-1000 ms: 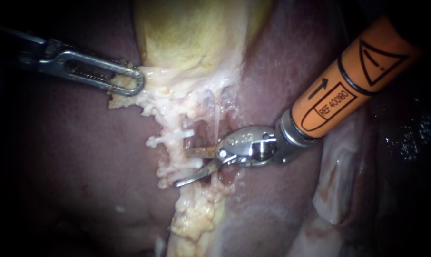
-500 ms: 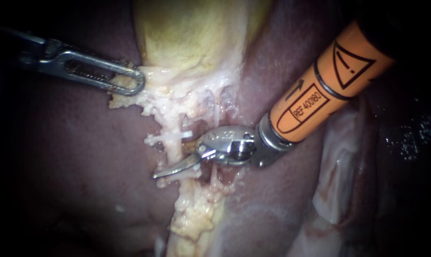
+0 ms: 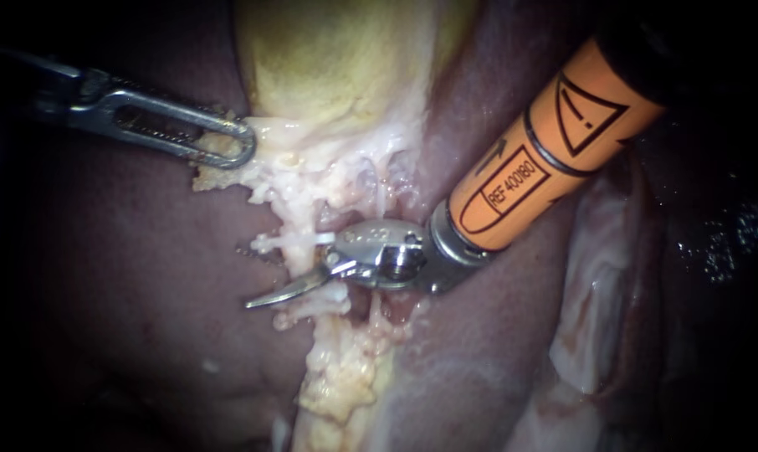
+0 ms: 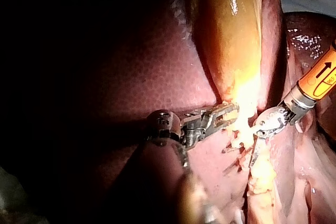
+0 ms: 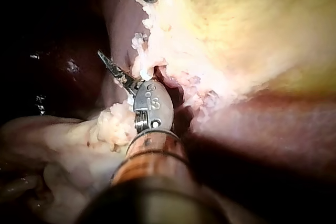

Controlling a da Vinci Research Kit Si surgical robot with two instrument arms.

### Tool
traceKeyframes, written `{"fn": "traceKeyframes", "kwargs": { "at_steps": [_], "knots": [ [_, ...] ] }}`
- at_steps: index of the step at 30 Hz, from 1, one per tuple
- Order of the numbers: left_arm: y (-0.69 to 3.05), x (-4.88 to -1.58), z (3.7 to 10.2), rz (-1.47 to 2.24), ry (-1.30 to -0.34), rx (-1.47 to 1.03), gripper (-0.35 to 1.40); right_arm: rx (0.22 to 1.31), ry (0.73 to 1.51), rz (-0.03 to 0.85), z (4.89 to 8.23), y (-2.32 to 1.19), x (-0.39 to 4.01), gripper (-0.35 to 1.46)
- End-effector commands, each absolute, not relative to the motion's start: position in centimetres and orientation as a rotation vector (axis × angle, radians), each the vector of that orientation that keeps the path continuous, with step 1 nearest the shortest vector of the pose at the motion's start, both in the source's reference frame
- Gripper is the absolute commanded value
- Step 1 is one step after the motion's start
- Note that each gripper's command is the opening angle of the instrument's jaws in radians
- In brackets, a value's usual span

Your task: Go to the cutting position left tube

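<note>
The yellow gallbladder [image 3: 337, 67] hangs over the dark liver [image 3: 128, 276]. My left instrument [image 3: 233, 146] is shut on pale tissue at the gallbladder's lower edge; it also shows in the left wrist view [image 4: 223, 115]. Below runs the left tube [image 3: 302, 266], a whitish strand with a white clip [image 3: 299, 243] above and another clip [image 3: 316, 300] below. My right instrument [image 3: 248, 278], on an orange shaft, has its blades open across this tube between the two clips. One blade lies in front and the other behind. The right wrist view shows its blades [image 5: 118, 72] past the tube.
A thin pale strand [image 3: 381, 201] runs to the right of the left tube, close above the right instrument's wrist. Lumpy yellow fat [image 3: 345, 377] trails down below the blades. Pale folded tissue [image 3: 596, 310] lies at the right.
My right instrument has slid to the left, and its open blades now reach past the left tube between the clips. The left instrument and the tissue it holds have stayed still.
</note>
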State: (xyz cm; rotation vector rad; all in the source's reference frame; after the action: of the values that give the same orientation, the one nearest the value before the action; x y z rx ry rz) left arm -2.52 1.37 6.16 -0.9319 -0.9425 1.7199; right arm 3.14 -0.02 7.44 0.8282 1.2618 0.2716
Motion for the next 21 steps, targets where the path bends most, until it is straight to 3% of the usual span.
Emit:
{"fn": "traceKeyframes", "kwargs": {
  "at_steps": [1,17,21],
  "knots": [
    [1.38,-2.52,6.17,1.720,-0.942,-0.931,-0.35,0.835,1.259,0.274,7.41,-0.03,3.15,1.26],
    [1.38,-2.51,6.17,1.721,-0.943,-0.932,-0.35,0.890,1.270,0.293,6.71,-0.10,3.18,1.28],
    [1.38,-2.51,6.17,1.721,-0.943,-0.932,-0.35,0.893,1.274,0.294,6.67,-0.10,3.19,1.28]
  ]
}}
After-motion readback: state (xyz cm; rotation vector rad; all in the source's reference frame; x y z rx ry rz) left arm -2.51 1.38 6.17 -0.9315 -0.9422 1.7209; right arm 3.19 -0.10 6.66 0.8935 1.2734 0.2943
